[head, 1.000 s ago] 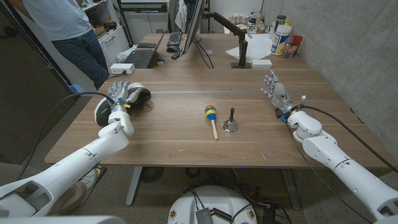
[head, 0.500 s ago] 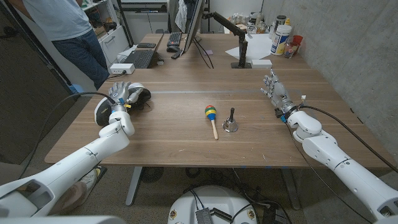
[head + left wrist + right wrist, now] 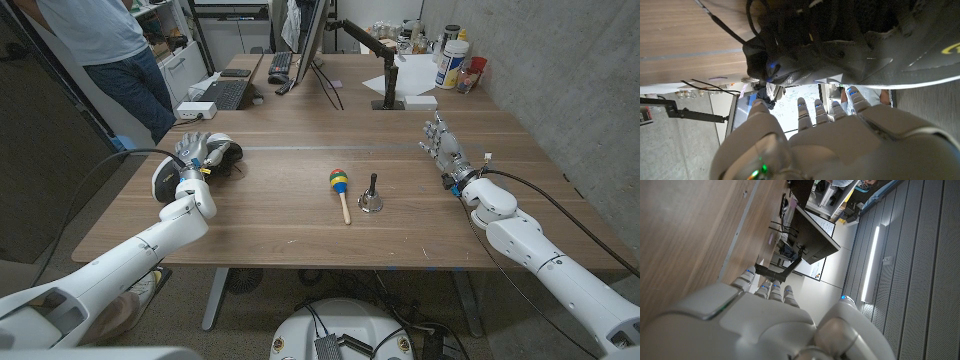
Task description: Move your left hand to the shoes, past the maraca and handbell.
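black shoes point(image 3: 222, 154), multicoloured maraca point(image 3: 339, 182), silver handbell point(image 3: 371, 202).

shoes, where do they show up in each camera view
Head view: the shoes lie at the table's left edge, under the left hand.
Left wrist view: the shoes are close beyond the left hand's fingertips.
Right wrist view: I cannot find them.
Shared landmark: the monitor.

Wooden table point(image 3: 300, 215): shoes point(image 3: 215, 155), maraca point(image 3: 340, 187), handbell point(image 3: 371, 196).

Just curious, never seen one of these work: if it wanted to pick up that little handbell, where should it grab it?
Probably by the thin upright handle of the handbell, coming from above: it stands on its wide mouth, handle up, with the maraca lying apart on one side.
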Robot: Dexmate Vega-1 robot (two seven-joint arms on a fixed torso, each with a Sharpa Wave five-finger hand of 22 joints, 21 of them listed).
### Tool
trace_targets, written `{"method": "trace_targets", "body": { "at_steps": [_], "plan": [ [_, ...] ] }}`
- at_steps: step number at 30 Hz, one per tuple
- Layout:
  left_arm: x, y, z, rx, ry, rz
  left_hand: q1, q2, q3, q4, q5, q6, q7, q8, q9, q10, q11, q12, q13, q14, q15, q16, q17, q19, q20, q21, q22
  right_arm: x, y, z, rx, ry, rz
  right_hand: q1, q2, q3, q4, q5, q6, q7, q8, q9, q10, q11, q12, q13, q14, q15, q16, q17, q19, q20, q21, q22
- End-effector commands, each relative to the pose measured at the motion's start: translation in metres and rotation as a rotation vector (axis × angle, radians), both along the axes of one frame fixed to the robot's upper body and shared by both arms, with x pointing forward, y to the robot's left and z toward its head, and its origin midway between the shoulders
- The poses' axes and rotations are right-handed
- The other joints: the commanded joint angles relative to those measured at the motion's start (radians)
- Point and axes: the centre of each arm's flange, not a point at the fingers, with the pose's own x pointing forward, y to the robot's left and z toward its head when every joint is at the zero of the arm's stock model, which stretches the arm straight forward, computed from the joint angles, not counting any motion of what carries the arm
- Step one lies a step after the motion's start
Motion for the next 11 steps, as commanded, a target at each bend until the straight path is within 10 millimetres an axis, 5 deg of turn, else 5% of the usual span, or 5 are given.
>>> {"method": "trace_targets", "body": {
  "at_steps": [1, 11],
  "plan": [
    [0.0013, -0.0019, -0.0047, 0.001, 0.008, 0.001, -0.001, -0.007, 0.007, -0.004, -0.002, 0.01, 0.0, 0.003, 0.006, 0.007, -0.003, 0.005, 0.003, 0.003, -0.004, 0.006, 0.002, 0.002, 0.001, -0.002, 0.005, -0.0012, -0.0015, 0.0021, 0.002, -0.009, 0.001, 0.003, 0.011, 0.001, -0.006, -0.004, -0.001, 0.001, 0.009, 0.005, -0.003, 0.005, 0.002, 0.004, -0.008, 0.002, 0.005, 0.002, 0.001, -0.001, 0.005, 0.004],
    [0.0012, -0.0029, -0.0027, 0.002, 0.003, 0.001, -0.001, -0.007, 0.008, -0.005, -0.002, 0.01, -0.001, 0.003, 0.006, 0.006, -0.005, 0.004, 0.003, 0.003, -0.003, 0.005, 0.002, 0.003, 0.002, -0.002, 0.005, -0.0053, -0.0041, 0.0027, 0.004, -0.018, -0.006, 0.004, 0.013, 0.001, -0.006, -0.004, 0.0, 0.001, 0.009, 0.005, -0.003, 0.004, 0.002, 0.004, -0.008, 0.002, 0.005, 0.002, 0.001, -0.001, 0.005, 0.004]
  ]
}}
